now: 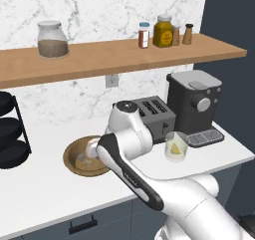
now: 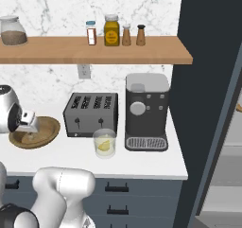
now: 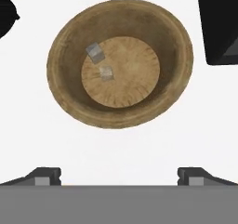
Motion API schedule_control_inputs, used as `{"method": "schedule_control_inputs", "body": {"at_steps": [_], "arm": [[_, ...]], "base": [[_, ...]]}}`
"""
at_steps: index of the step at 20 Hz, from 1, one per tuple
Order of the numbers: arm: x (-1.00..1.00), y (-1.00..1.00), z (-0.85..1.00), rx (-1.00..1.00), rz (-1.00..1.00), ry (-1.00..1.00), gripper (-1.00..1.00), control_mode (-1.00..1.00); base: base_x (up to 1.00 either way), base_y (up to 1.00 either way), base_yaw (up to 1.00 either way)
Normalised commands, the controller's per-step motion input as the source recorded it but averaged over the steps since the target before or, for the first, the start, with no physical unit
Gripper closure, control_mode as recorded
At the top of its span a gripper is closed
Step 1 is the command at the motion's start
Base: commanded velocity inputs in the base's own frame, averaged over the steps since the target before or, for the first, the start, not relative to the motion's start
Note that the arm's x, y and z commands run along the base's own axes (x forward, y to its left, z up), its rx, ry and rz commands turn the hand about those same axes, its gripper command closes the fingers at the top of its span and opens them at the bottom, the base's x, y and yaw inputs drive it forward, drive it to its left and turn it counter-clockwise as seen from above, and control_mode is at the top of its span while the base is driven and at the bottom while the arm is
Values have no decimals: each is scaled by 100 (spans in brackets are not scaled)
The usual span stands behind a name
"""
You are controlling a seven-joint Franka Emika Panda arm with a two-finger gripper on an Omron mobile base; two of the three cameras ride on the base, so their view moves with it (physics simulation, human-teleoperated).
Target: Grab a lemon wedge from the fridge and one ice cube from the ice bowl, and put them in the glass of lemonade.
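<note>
The ice bowl (image 3: 120, 111), round and brown, lies ahead of my fingertips. Two ice cubes (image 3: 95, 52) (image 3: 107, 73) rest on its floor, left of centre. My fingertips (image 3: 46, 175) stand wide apart with nothing between them, so the gripper is open. From the right, the gripper (image 2: 28, 130) hangs close to the ice bowl (image 2: 45, 130). The glass of lemonade (image 1: 176, 146) (image 2: 104, 143) stands in front of the toaster, with a small yellow lemon wedge (image 1: 175, 149) (image 2: 105, 144) inside it. The dark fridge (image 2: 208, 80) rises at the counter's right end.
A toaster (image 2: 90, 113) and a coffee machine (image 2: 146, 109) stand along the back wall, right of the bowl. A black rack (image 1: 10, 129) sits at the counter's left. A wooden shelf (image 1: 124, 52) with jars and shakers runs overhead.
</note>
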Motion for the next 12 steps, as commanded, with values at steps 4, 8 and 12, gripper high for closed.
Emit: {"method": "schedule_control_inputs", "body": {"at_steps": [4, 8, 12], "arm": [[44, 14, -16, -4, 0, 15, -100, -100], [36, 0, -24, 0, 0, 4, -100, -100], [31, 1, -43, 0, 0, 0, -100, -100]], "base": [[0, 0, 0], [0, 0, 0], [0, 0, 0]]}}
